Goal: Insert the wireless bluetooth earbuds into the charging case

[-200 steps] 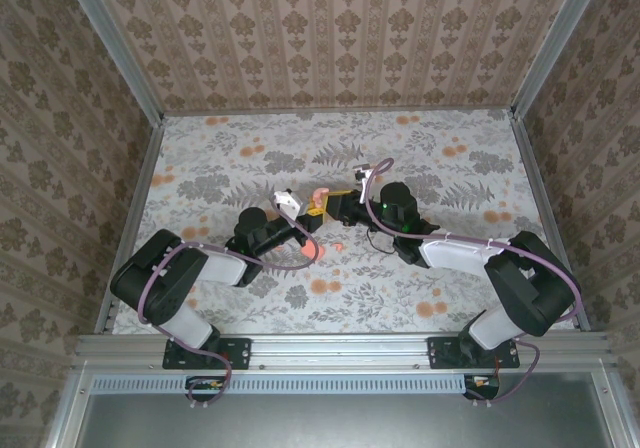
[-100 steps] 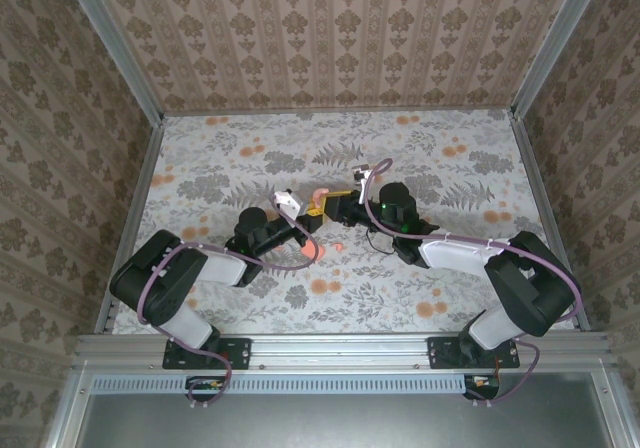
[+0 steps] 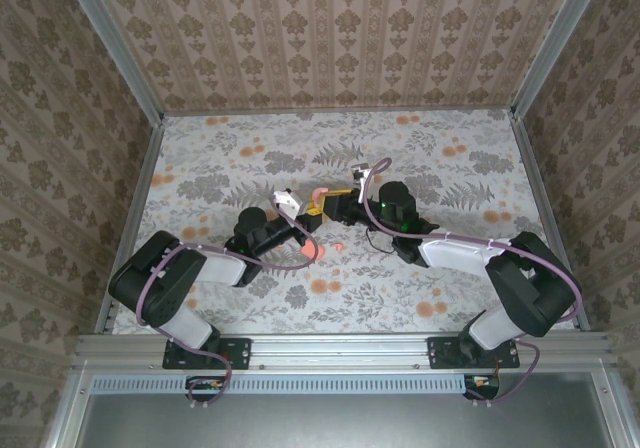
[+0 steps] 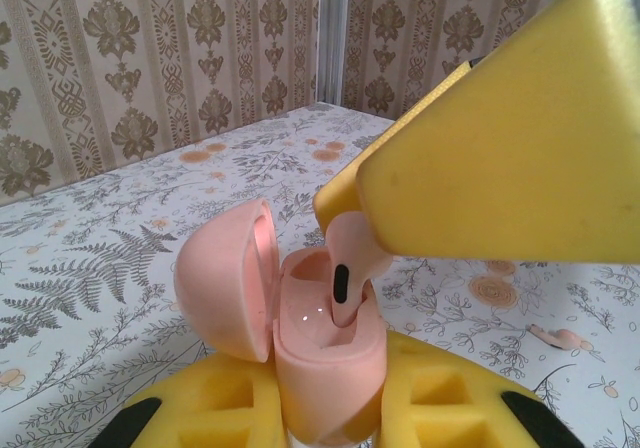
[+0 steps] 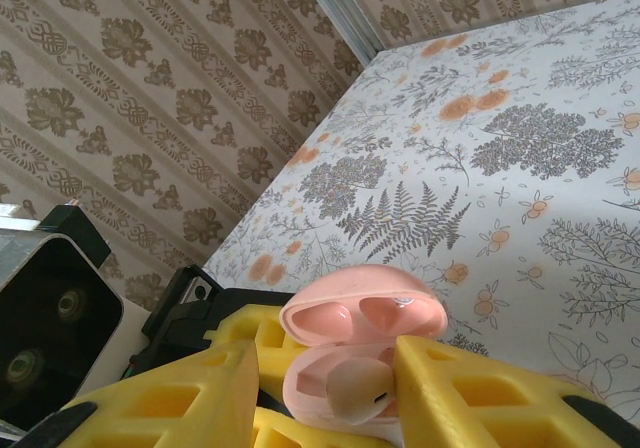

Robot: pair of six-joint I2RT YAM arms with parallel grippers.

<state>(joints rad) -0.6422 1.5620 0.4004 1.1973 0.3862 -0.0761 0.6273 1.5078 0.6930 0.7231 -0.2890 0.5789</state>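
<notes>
The left gripper (image 4: 325,415) clenched the open, glossy coral-pink plastic charging case (image 4: 318,360) while the right gripper (image 5: 340,393), released, flanked a tiny pink plastic earbud (image 4: 347,266) seated inside.

**Robot body, two-arm rig**

- Two arms, mounted side by side on the aluminium rail (image 3: 340,346).
- Left arm (image 3: 170,288) and right arm (image 3: 505,268): black rounded joint housings, glossy white shells on the links between.
- Black base plate on the rail under each arm.
- Mauve cable looped along each arm, from just above the rail out to the wrist.
- Thin dark lead and small black fitting just below the rail, under each base.
- Small green light on the right arm's black wrist block, well away from the rail.
- White block at the left wrist.
- Left gripper (image 4: 325,418) and right gripper (image 5: 335,388): two matte yellow wedge-shaped fingers (image 5: 170,398) each, moulded with recessed pockets and tipped with black inserts at the bases.
- Black housing with two round recesses beside the right gripper.
</notes>
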